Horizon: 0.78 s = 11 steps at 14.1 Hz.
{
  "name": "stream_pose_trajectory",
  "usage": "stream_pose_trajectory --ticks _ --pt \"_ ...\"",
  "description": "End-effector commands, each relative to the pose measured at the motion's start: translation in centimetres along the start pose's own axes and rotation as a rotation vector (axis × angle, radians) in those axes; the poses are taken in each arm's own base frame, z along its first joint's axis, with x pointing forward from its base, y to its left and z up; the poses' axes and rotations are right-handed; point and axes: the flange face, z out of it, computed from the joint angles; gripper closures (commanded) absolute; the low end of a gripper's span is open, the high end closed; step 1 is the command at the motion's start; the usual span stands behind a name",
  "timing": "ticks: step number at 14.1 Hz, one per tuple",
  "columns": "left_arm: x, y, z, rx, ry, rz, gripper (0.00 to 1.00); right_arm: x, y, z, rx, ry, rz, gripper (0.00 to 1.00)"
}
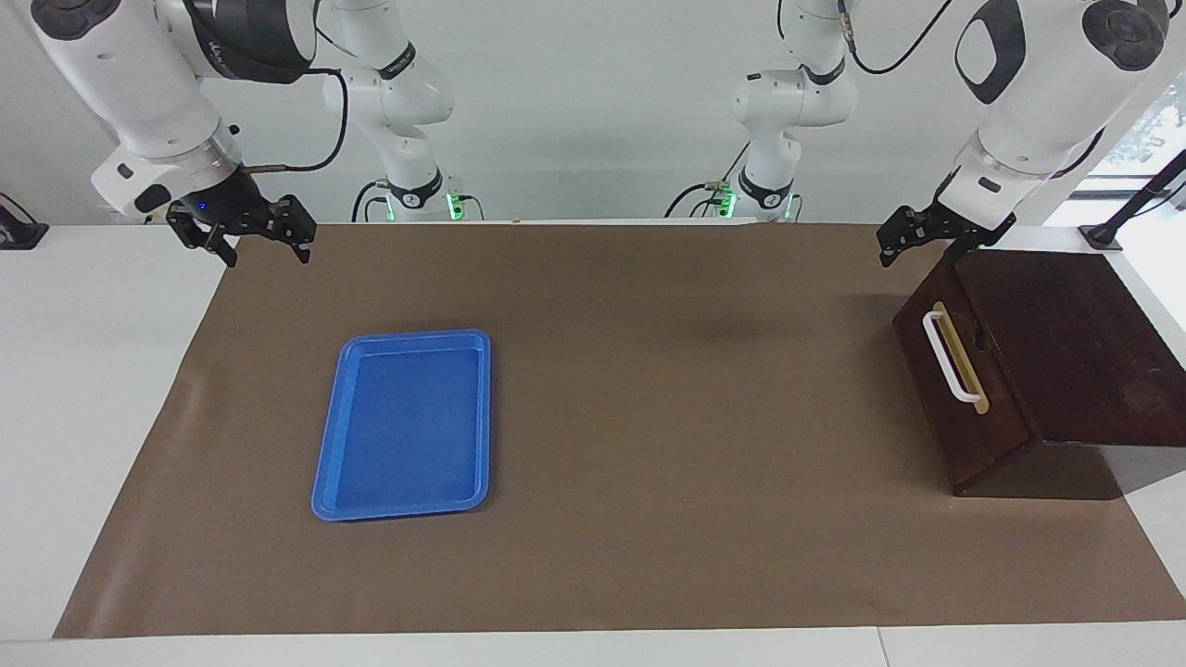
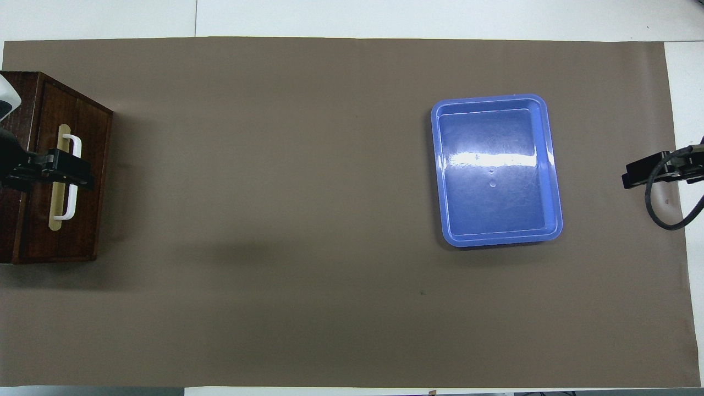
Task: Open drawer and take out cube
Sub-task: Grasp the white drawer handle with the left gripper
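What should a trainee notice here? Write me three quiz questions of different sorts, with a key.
1. True or false: the drawer is pulled open.
2. What lies in the blue tray? A: a ball. B: nothing. C: a handle.
3. Fill in: the left gripper, open, hangs over the wooden ___.

Key
1. False: it is shut.
2. B.
3. box. The right gripper waits, open, over the table at its own arm's end.

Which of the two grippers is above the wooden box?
The left gripper: it hangs over the box, above its drawer. The right gripper waits at the table's other end, over no object.
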Motion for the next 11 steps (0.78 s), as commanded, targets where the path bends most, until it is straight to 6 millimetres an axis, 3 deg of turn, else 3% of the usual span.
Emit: stream_pose_trajectory --ticks 1,6,8,11 --pt "0.2 0.7 -0.5 -0.015 0.009 0.014 0.00 -0.6 0.1 0.0 -0.011 -0.006 0.002 0.00" --pt "0.4 0.9 -0.7 -0.006 0.057 0.023 0.00 -0.5 0.1 0.0 -0.012 -0.004 0.002 0.00" --pt "1.1 2.1 0.3 0.067 0.105 0.058 0.00 -0.5 0.1 -0.1 -0.012 -0.003 -0.001 0.00" --pt "2.0 3.5 3.4 0.173 0.133 0.110 0.00 -0.5 -0.1 -0.1 -0.018 -0.003 -0.009 0.00"
